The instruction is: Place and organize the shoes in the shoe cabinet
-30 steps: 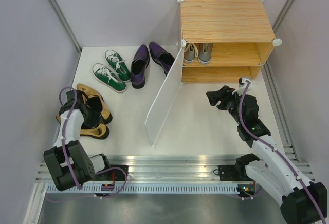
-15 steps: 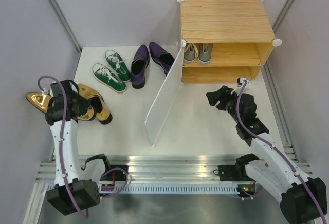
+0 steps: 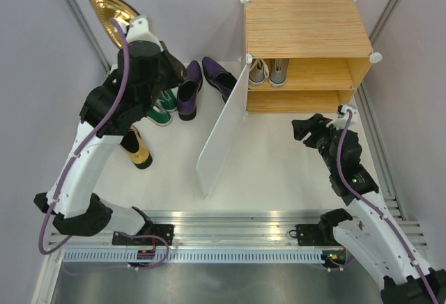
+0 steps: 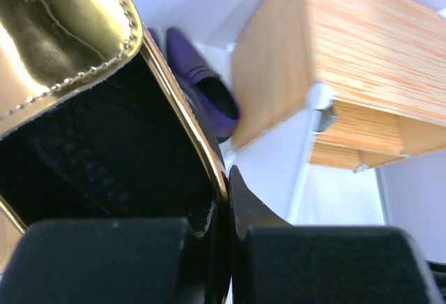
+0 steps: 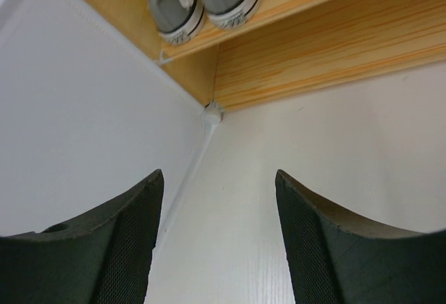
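Now two grey sneakers (image 3: 258, 72) sit inside the cabinet (image 3: 306, 28), two purple shoes (image 3: 188, 91) on the white counter (image 3: 279, 161); the left fingers (image 4: 104, 262) pinch one gold shoe (image 3: 110, 10), the right fingers (image 5: 104, 248) spread wide.

This is a robot test cell in a lab, not a home. Two white robot arms, the left arm (image 3: 85, 161) and the right arm (image 3: 373, 220), are bolted to an aluminium rail (image 3: 230, 222) at the near edge of a bare white worktop (image 3: 279, 157). Plain pale wall panels (image 3: 42, 74) on metal struts (image 3: 78, 14) box it in on three sides. Purple cables (image 3: 124, 67) run along the arms. The only household things are props: a small shoe cabinet (image 3: 306, 28) and loose shoes (image 3: 188, 88).
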`<control>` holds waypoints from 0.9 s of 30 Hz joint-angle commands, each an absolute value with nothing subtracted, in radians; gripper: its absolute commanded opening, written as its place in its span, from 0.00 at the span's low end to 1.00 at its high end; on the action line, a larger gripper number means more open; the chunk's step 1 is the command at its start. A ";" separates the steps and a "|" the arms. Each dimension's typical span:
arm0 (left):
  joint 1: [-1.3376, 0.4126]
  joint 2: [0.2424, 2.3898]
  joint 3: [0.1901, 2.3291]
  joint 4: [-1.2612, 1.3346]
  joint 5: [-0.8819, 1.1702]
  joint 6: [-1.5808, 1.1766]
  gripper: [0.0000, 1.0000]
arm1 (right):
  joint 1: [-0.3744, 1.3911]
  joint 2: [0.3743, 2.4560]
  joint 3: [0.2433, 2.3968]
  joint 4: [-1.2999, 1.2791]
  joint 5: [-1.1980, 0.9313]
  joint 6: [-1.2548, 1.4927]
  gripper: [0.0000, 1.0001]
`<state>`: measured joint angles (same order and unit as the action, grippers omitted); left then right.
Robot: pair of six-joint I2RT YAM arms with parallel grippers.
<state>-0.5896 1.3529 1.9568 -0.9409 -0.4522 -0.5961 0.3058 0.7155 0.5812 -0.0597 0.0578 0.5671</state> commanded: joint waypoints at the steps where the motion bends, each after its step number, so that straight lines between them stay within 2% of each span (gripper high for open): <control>1: -0.824 1.432 2.144 -0.894 -0.736 -0.425 0.02 | 0.307 0.608 0.660 -0.196 0.321 0.571 0.70; 5: -1.040 1.577 2.353 -0.893 -0.863 -0.258 0.02 | 0.305 0.459 0.719 -0.265 0.575 0.568 0.75; 8: -1.169 1.652 2.398 -0.868 -0.902 -0.190 0.02 | 0.305 0.378 0.764 -0.310 0.760 0.560 0.78; 10: -1.238 1.689 2.379 -0.868 -0.839 -0.213 0.02 | 0.305 0.330 0.779 -0.340 0.877 0.581 0.77; 11: -1.247 1.693 2.358 -0.867 -0.724 -0.239 0.02 | 0.305 0.275 0.781 -0.344 0.900 0.581 0.77; 13: -1.258 1.704 2.274 -0.865 -0.616 -0.346 0.02 | 0.305 0.229 0.781 -0.342 0.960 0.571 0.77; 18: -1.278 1.788 2.145 -0.850 -0.349 -0.456 0.02 | 0.305 0.170 0.801 -0.345 0.997 0.497 0.77; 27: -1.281 2.003 2.010 -0.830 -0.253 -0.561 0.02 | 0.305 0.195 0.769 -0.359 0.934 0.497 0.78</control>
